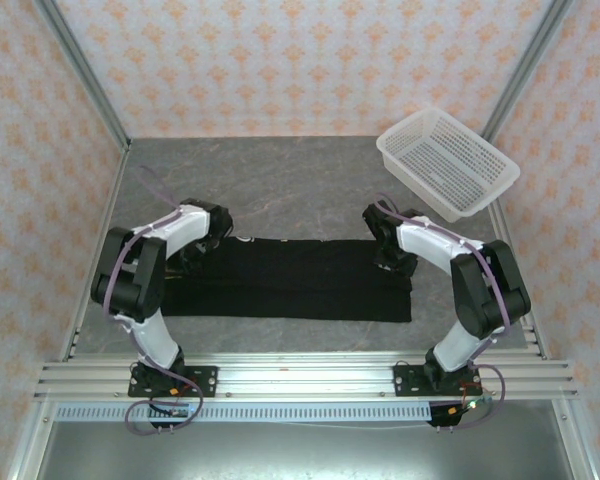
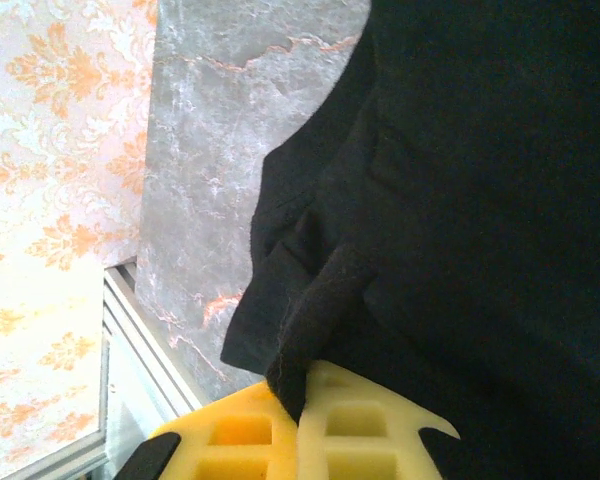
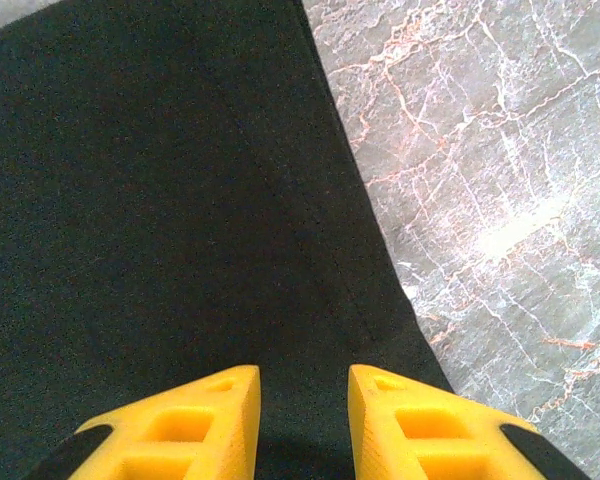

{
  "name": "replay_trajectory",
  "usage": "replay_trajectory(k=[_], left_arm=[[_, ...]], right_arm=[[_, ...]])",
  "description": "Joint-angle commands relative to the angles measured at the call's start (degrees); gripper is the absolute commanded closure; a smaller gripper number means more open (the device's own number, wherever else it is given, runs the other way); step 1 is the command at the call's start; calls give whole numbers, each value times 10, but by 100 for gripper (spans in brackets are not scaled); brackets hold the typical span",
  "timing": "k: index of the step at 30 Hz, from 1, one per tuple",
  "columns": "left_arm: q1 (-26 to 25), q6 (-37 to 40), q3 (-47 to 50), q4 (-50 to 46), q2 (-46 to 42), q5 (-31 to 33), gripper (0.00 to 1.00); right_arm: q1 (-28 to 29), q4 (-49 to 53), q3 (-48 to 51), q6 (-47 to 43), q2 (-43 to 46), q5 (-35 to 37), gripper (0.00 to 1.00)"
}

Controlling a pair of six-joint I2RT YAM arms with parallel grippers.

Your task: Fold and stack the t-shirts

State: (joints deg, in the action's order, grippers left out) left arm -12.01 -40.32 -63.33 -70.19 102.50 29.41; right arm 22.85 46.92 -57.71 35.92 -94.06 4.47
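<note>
Grey marbled table [image 1: 310, 190]. Laid flat across its near middle, between the arms, as a long band: black t-shirt [image 1: 290, 280]. At the far right corner, a white basket [image 1: 448, 163]. Left gripper [image 2: 298, 405] pinching a bunched fold at the shirt's left end. Right gripper [image 3: 302, 372] over the shirt's right edge, fingers slightly spread.

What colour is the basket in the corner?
The basket is white; the top view shows it best.
</note>
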Motion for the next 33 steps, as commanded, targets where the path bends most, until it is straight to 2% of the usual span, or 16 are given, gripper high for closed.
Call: replay_trajectory(k=[1,2,4,7,11,13,16,19,21,24,29,30,33], left_arm=[[-3,8,-19,-1,26,45,100],[-2,9,-24,-3,36,52,100],[-2,10,-37,-9,57,71,89],[5,13,-42,-11,66,80,65],[21,16,-47,-11,65,75,41],[27,13,-55,-21,66,75,33],[29,0,-67,-39,33,69,27],[30,-19,-76,-60,-26,48,25],[34,-24,-77,-65,-78,13,26],[41,-30,-59,-58,-139,-80,37],[51,-102,7,-50,-180,-246,59],[52,-117,23,-37,-190,-271,63],[65,-138,46,0,-183,-300,66]], right_arm=[[2,-1,0,-8,-1,8,71],[2,-1,2,-8,0,9,71],[2,2,4,-10,4,11,71],[2,7,5,-14,11,18,71],[2,15,2,-20,20,26,70],[2,16,0,-23,25,30,70],[2,16,-6,-32,32,35,69],[1,11,-12,-47,36,40,68],[-1,3,-16,-64,42,39,67],[-2,-13,-20,-92,48,33,67],[-7,-35,-23,-120,47,8,68],[-7,-37,-25,-122,42,-1,69],[-9,-41,-31,-121,28,-12,71]])
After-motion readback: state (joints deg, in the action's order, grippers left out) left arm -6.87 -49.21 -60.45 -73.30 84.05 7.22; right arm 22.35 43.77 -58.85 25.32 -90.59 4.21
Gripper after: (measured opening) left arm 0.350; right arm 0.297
